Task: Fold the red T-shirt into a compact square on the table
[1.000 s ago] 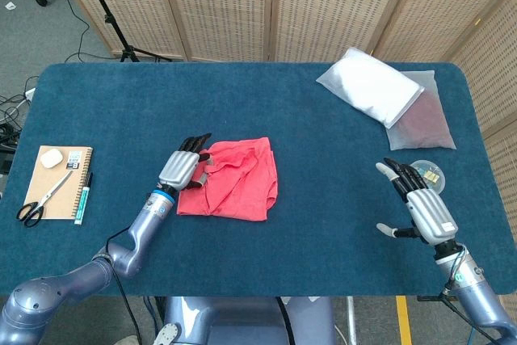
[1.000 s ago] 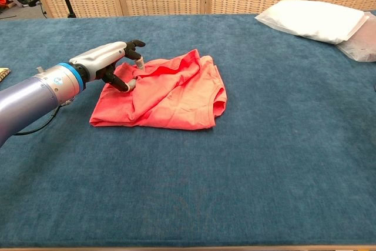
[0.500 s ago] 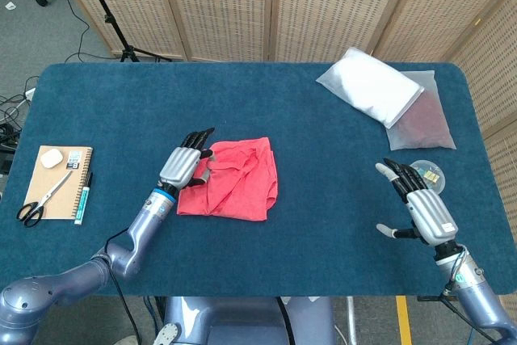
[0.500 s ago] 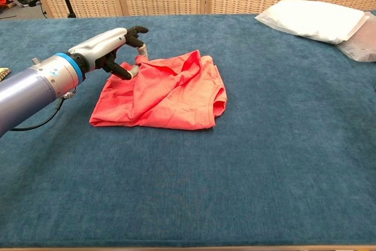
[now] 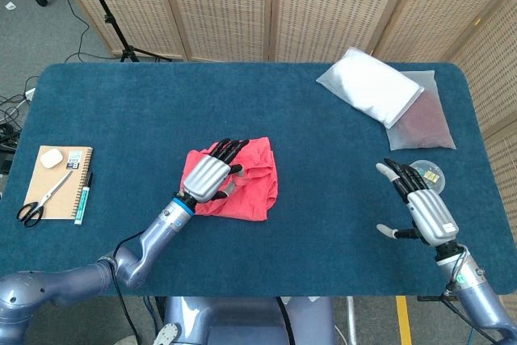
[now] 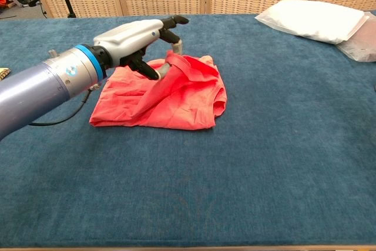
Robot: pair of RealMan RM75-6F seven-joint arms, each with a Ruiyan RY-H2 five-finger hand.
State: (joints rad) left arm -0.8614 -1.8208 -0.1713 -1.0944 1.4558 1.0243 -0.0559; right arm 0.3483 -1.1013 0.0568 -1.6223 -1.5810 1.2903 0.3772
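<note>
While the left hand [image 6: 138,39] pinches a lifted fold, the shirt [image 6: 176,95] lies beneath its fingers [image 6: 170,24] (right hand [image 5: 424,208] far off, splayed).

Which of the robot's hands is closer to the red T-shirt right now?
The left. The left hand is over the red T-shirt, pinching a fold of its cloth. The right hand hovers open far off toward the table's right edge, beside a small clear dish.

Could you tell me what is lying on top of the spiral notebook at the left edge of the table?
On the notebook lie a white eraser, scissors and a small printed card. A green pen lies along its right edge.
</note>
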